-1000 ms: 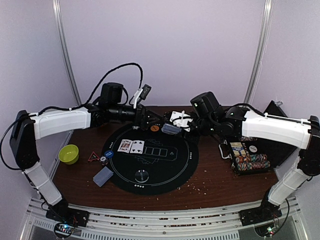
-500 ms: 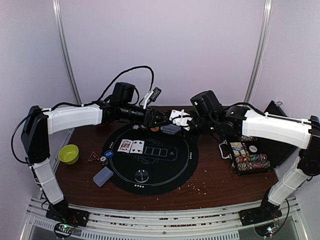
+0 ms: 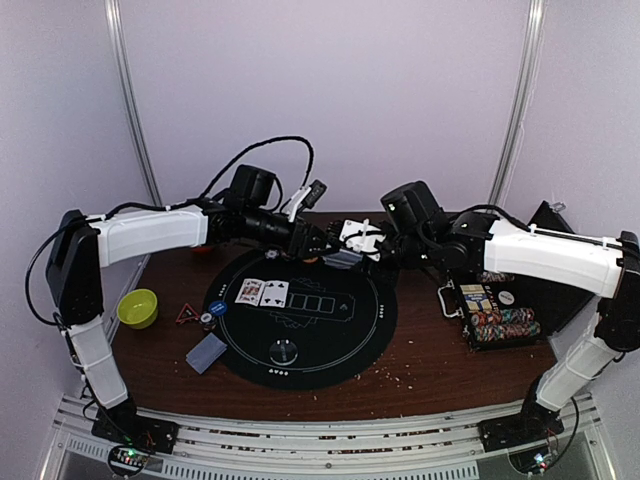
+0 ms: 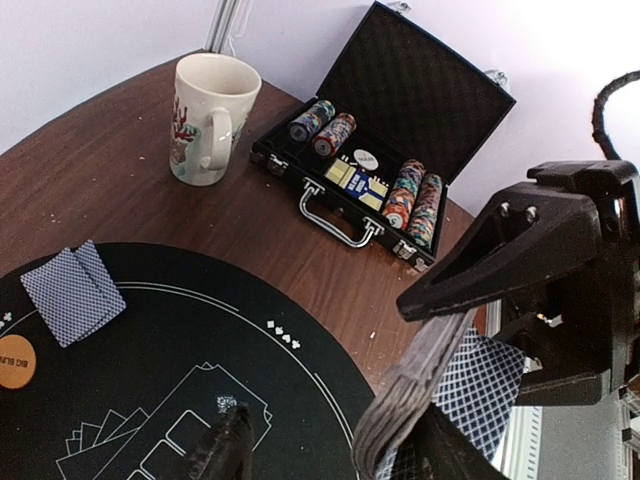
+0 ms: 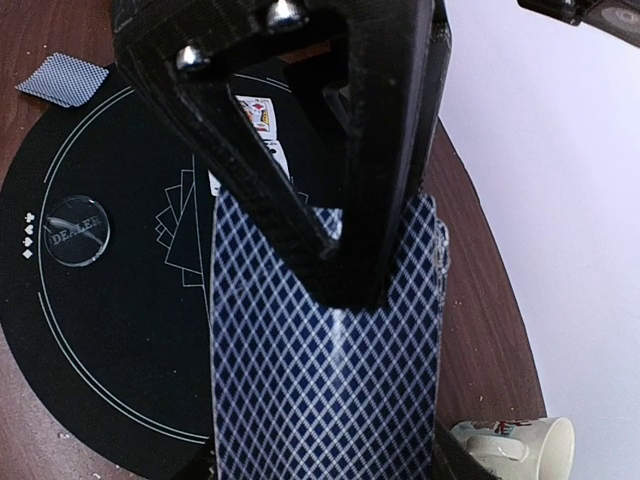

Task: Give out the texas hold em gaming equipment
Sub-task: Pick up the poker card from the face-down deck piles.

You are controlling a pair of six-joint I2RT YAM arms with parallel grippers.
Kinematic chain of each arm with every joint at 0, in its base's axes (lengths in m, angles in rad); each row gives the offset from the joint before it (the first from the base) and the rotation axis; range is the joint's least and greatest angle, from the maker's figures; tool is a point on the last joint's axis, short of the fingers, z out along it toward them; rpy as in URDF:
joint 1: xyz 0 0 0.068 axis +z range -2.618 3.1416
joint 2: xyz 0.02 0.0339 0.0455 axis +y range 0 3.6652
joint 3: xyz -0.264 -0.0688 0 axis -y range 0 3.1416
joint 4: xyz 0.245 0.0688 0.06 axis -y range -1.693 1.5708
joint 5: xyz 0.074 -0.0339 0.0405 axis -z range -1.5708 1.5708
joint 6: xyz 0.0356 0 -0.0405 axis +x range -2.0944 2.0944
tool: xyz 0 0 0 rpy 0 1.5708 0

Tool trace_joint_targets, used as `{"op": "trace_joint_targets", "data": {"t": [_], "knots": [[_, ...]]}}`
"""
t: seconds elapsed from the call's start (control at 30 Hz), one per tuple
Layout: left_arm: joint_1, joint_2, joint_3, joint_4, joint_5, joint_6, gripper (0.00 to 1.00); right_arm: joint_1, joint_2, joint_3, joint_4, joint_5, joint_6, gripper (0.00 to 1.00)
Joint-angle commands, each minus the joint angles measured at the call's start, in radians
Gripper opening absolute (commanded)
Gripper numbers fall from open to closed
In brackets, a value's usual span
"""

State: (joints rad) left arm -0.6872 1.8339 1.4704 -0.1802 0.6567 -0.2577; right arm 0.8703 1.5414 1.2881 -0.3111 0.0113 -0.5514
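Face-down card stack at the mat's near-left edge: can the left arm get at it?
Probably yes: the card stack lies uncovered on that arm's side. The left pincer, open, hovers by the card deck the right pincer holds, so it must draw back first.

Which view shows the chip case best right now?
Left wrist: the case sits open and whole, chips in rows, handle facing the camera. Top external shows the case small at far right. Right wrist is filled by the deck; no case there.
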Motion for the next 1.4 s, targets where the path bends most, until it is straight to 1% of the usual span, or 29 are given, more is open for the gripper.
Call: {"op": "trace_joint_targets", "data": {"t": [0.0,0.1,0.23,0.37,0.4,0.5,0.67,0.8,0.93,0.97,1.0,1.07,1.1,1.17,1.27,1.37], "knots": [[0.020,-0.042,0.008,-0.038,-0.084,0.048,0.55,0.004,-0.013,0.009,0.023,0.002,0.001,0.48],[0.018,-0.056,0.000,-0.044,-0.081,0.066,0.54,0.002,-0.014,0.008,0.023,0.004,0.001,0.48],[0.019,-0.069,-0.004,-0.042,-0.035,0.081,0.54,0.002,-0.010,0.009,0.025,0.004,0.001,0.48],[0.018,-0.094,-0.016,-0.041,-0.019,0.095,0.50,0.003,-0.007,0.013,0.024,0.006,0.001,0.47],[0.019,-0.099,-0.017,-0.040,-0.020,0.097,0.48,0.003,-0.007,0.013,0.024,0.006,0.001,0.47],[0.019,-0.116,-0.022,-0.042,-0.023,0.102,0.38,0.003,-0.007,0.013,0.023,0.007,0.001,0.48],[0.020,-0.128,-0.024,-0.051,-0.022,0.106,0.35,0.003,-0.006,0.016,0.018,0.009,0.001,0.47],[0.020,-0.121,-0.017,-0.064,-0.005,0.110,0.26,0.003,-0.006,0.017,0.020,0.011,0.002,0.48],[0.019,-0.113,-0.008,-0.068,0.028,0.109,0.11,0.003,-0.007,0.018,0.018,0.009,0.003,0.47],[0.019,-0.114,-0.007,-0.067,0.034,0.110,0.10,0.003,-0.007,0.018,0.018,0.010,0.004,0.47],[0.019,-0.113,-0.009,-0.067,0.040,0.112,0.11,0.002,-0.007,0.017,0.019,0.010,0.004,0.47],[0.020,-0.110,-0.011,-0.065,0.046,0.113,0.21,0.003,-0.008,0.017,0.020,0.009,0.004,0.48],[0.020,-0.107,-0.011,-0.065,0.043,0.112,0.22,0.001,-0.007,0.018,0.020,0.007,0.002,0.47],[0.019,-0.100,-0.010,-0.068,0.034,0.115,0.21,0.002,-0.006,0.020,0.021,0.006,0.002,0.47],[0.019,-0.089,-0.003,-0.069,0.044,0.112,0.13,0.003,-0.006,0.021,0.021,0.006,0.002,0.48],[0.020,-0.091,0.002,-0.074,0.056,0.115,0.00,0.003,-0.006,0.021,0.019,0.010,0.003,0.47]]}}
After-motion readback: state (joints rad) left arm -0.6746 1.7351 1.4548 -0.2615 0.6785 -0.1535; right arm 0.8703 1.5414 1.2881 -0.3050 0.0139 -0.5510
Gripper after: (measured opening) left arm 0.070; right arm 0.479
